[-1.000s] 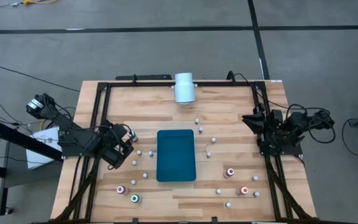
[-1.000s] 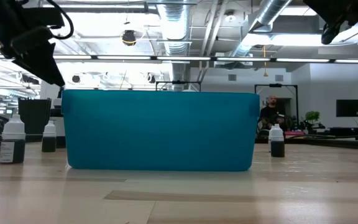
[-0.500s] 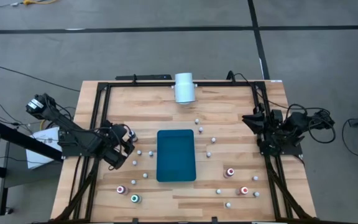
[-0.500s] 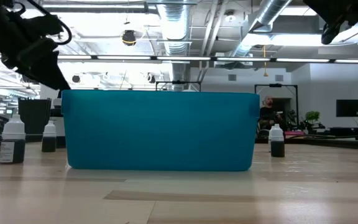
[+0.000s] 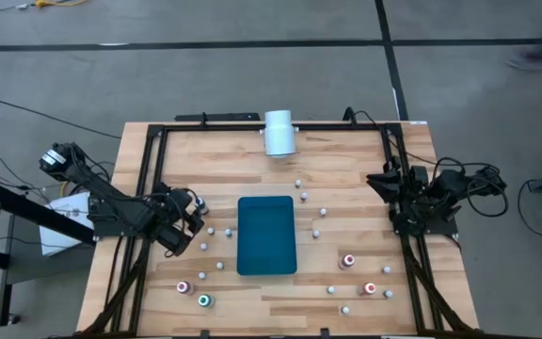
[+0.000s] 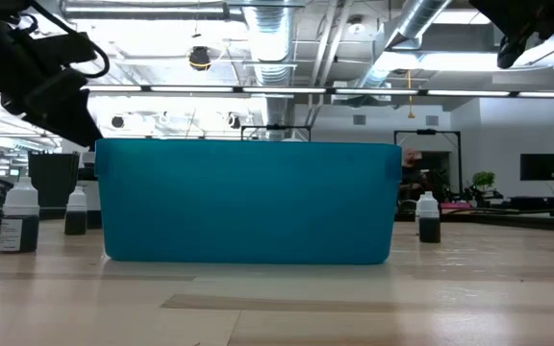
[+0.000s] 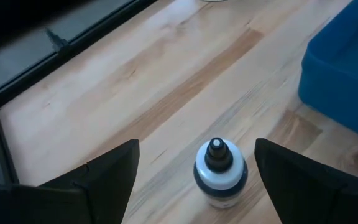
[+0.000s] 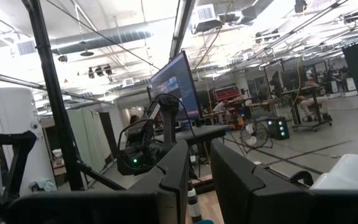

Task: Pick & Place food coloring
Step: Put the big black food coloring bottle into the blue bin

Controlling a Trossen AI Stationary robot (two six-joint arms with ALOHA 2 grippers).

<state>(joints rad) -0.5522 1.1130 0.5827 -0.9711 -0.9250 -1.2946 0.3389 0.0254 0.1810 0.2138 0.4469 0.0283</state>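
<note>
Several tiny food coloring bottles stand upright on the wooden table (image 5: 346,160) around a teal tray (image 5: 266,235); some have red tops (image 5: 348,261) and one a green top (image 5: 204,300). My left gripper (image 7: 196,149) is open at the table's left, slanting downward. One white, dark-capped bottle (image 7: 220,174) stands on its base between the fingers, touching neither. My right gripper (image 8: 197,163) is slightly open, raised at the table's right edge (image 5: 412,202), with nothing in it.
A large white cylinder (image 5: 278,132) lies at the table's far edge. A black frame (image 5: 149,179) borders the table. In the low view, bottles (image 6: 19,216) (image 6: 429,217) stand on either side of the tray's near wall (image 6: 248,202).
My left gripper has sunk a little toward the table, still open.
</note>
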